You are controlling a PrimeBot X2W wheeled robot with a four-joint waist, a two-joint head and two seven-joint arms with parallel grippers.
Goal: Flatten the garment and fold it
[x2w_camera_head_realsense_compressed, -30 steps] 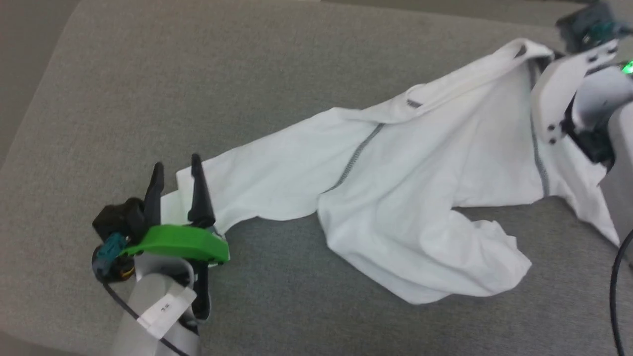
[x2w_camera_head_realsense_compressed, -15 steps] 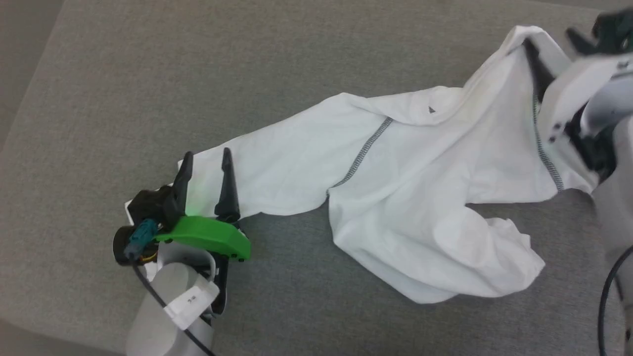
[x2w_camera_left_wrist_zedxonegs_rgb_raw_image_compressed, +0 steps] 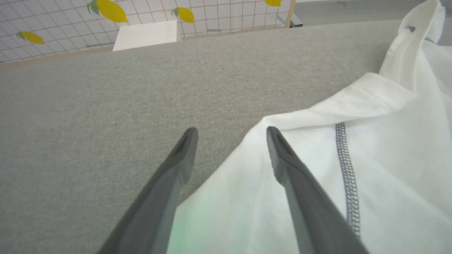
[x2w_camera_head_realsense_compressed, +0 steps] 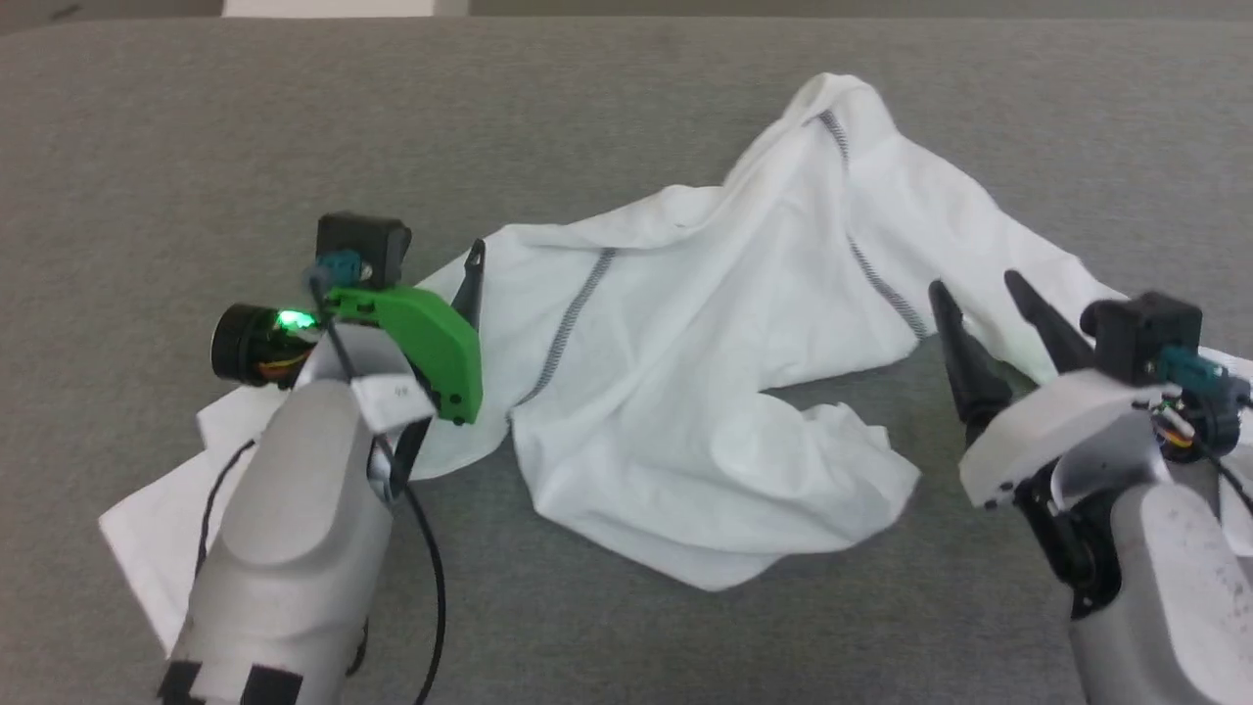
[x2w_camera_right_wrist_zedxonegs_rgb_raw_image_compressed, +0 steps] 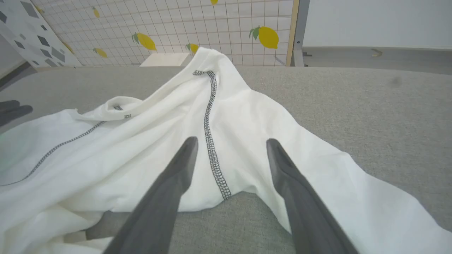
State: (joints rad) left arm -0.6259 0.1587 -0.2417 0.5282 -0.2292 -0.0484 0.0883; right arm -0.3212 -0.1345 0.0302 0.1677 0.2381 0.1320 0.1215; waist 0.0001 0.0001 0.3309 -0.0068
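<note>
The task is already under way, by my reading: the white T-shirt (x2w_camera_head_realsense_compressed: pixel 705 392) lies rumpled on the grey cushion (x2w_camera_head_realsense_compressed: pixel 196 127), neither flattened nor folded.

The left gripper (x2w_camera_left_wrist_zedxonegs_rgb_raw_image_compressed: pixel 231 135) is wide open and holds nothing. In its wrist view the shirt's edge runs up between the two fingers, so the right finger is over cloth and the left finger is over bare cushion. I cannot tell whether either tip touches. Beyond its right finger a dark stitched seam (x2w_camera_left_wrist_zedxonegs_rgb_raw_image_compressed: pixel 348 169) runs away from the gripper.

The right gripper (x2w_camera_right_wrist_zedxonegs_rgb_raw_image_compressed: pixel 231 141) is also spread wide and empty. White cloth lies between and beyond its fingers. Another dark seam (x2w_camera_right_wrist_zedxonegs_rgb_raw_image_compressed: pixel 212 116) climbs from just beside its left finger to a raised peak of fabric well ahead of the tips. The ribbed collar (x2w_camera_right_wrist_zedxonegs_rgb_raw_image_compressed: pixel 118 106) lies off to the left of that finger.

From the head view, a bunched lobe of cloth sits between the two grippers, nearer the robot than the fingertips, and more cloth trails back under the left forearm.

Much remains to be done: taking hold of the edges again, spreading and smoothing the shirt, then making the folds. A white box (x2w_camera_left_wrist_zedxonegs_rgb_raw_image_compressed: pixel 146 34) stands far beyond the left fingers, apart from the shirt.
</note>
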